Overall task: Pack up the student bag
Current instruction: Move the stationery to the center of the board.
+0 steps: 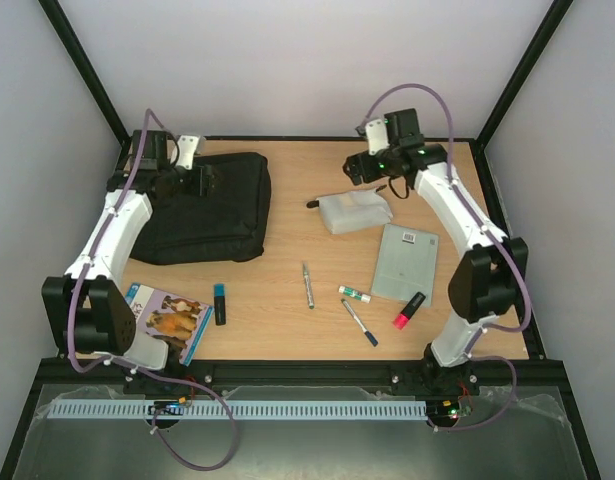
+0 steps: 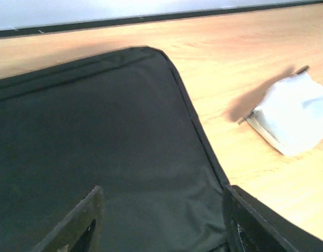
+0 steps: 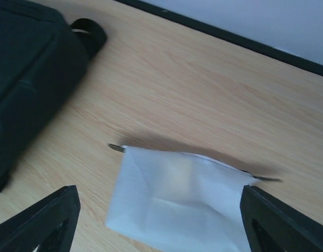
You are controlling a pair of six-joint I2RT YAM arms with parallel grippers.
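your left arm stretches forward, left gripper (image 1: pixel 207 182) low over the black backpack (image 1: pixel 212 215) on the table's (image 1: pixel 287 250) far left. fingers spread, fabric right beneath. right gripper (image 1: pixel 359 168) spread above the whitish pouch (image 1: pixel 354 211). only the right wrist view shows the bag's loop (image 3: pixel 90 32).

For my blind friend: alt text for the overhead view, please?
A robot's left gripper hangs above a black bag on a table, its right gripper near a whitish pouch. Pens, a notebook and a book lie nearer.

Bright, even light; student bag (image 2: pixel 98 147) sharp, shadows soft.
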